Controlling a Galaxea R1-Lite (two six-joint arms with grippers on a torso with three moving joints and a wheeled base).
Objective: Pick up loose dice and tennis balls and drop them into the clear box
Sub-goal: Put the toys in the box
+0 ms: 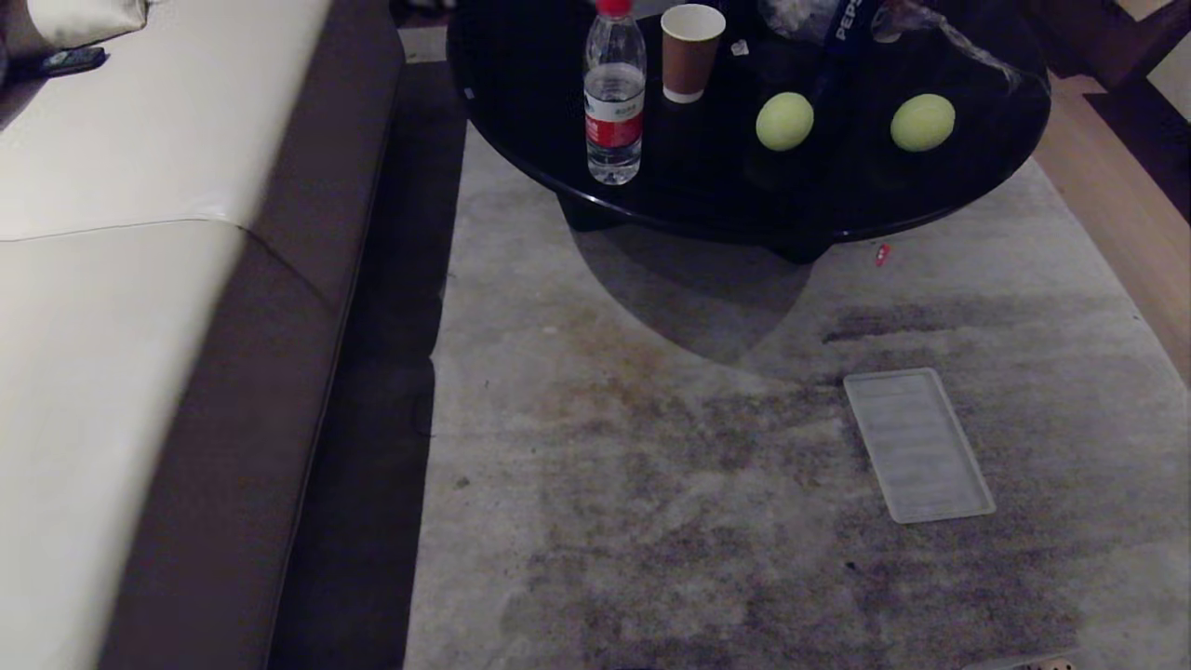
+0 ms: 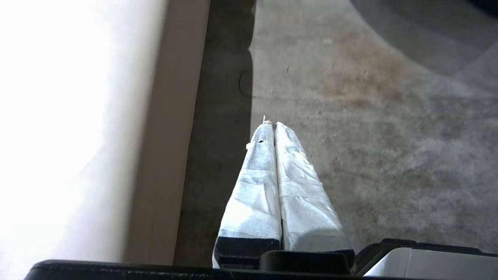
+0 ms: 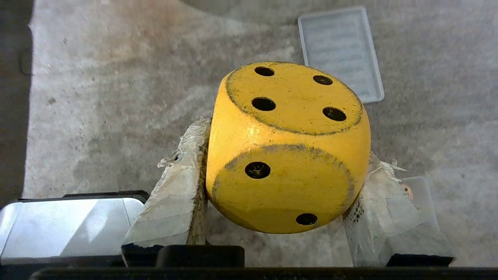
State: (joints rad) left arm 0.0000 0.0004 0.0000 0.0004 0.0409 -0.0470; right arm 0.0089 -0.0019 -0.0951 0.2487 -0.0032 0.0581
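My right gripper [image 3: 284,144] is shut on a yellow die [image 3: 288,147] with dark dots, held between its white-wrapped fingers [image 3: 179,186] above the grey carpet. Two yellow-green tennis balls [image 1: 784,121] [image 1: 922,122] rest on the black round table [image 1: 707,200]. My left gripper [image 2: 272,124] is shut and holds nothing, hanging over the carpet beside the sofa. Neither arm shows in the head view. A translucent whitish piece [image 3: 422,190] peeks out behind the right finger; I cannot tell whether it is the clear box.
A flat ribbed clear lid [image 1: 916,445] [image 3: 340,52] lies on the carpet. A water bottle [image 1: 614,98] and a brown paper cup [image 1: 690,51] stand on the table. A cream and brown sofa [image 1: 140,307] runs along the left. Wood floor [image 1: 1117,205] borders the right.
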